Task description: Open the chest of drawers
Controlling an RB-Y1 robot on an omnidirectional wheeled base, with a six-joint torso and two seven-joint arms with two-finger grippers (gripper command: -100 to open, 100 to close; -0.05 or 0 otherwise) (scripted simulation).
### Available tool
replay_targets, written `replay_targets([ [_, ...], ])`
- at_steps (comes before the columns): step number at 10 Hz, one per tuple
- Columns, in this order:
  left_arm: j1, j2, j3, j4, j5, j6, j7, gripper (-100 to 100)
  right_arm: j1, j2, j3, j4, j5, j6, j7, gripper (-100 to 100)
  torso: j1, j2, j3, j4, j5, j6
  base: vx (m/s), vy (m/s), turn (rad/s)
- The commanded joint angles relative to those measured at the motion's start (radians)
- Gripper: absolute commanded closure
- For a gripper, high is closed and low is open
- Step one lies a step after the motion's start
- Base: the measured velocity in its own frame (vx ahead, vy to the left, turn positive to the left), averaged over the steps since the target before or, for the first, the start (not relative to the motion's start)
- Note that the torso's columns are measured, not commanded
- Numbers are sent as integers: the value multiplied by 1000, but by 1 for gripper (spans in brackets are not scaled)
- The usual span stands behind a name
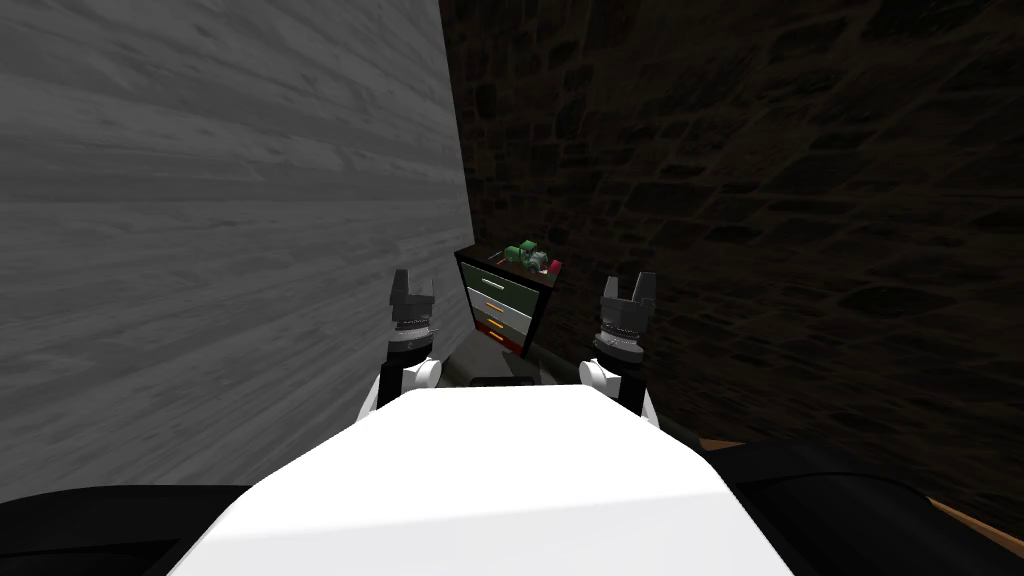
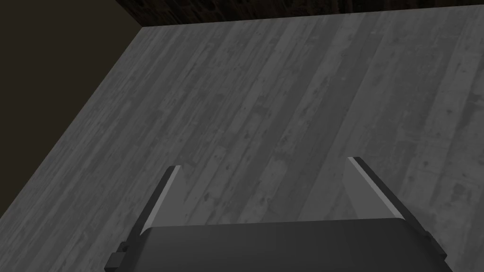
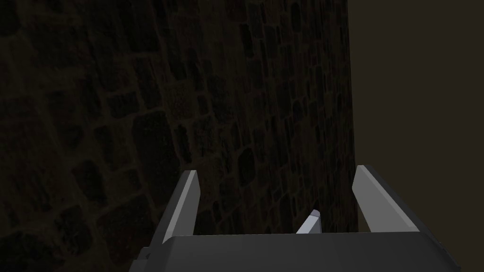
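The chest of drawers [image 1: 503,298] stands small and some way ahead of me, in the corner where a grey plank wall meets a dark stone wall. Its frame is black, and its stacked drawer fronts run dark green, pale grey and red, all closed, with light or orange bar handles. My left gripper [image 1: 413,283] is raised short of the chest and to its left, and my right gripper [image 1: 629,280] to its right. Neither touches it. Both the left gripper [image 2: 264,163] and the right gripper [image 3: 276,170] stand open and hold nothing.
A green toy tractor [image 1: 527,254] and a small red item [image 1: 555,266] sit on top of the chest. The grey plank wall [image 1: 220,230] runs close along my left. The dark stone wall [image 1: 780,200] stands ahead and to the right.
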Motion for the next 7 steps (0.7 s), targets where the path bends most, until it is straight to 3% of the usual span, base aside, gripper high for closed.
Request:
replay_targets([
  [1,0,0,0,0,0,0,0,0,0,0,0,0,0,0,0,0,0,40,-82,41,0,0,0,0,0],
  [7,0,0,0,0,0,0,0,0,0,0,0,0,0,0,0,0,0,470,-939,470,0,0,0,0,0],
])
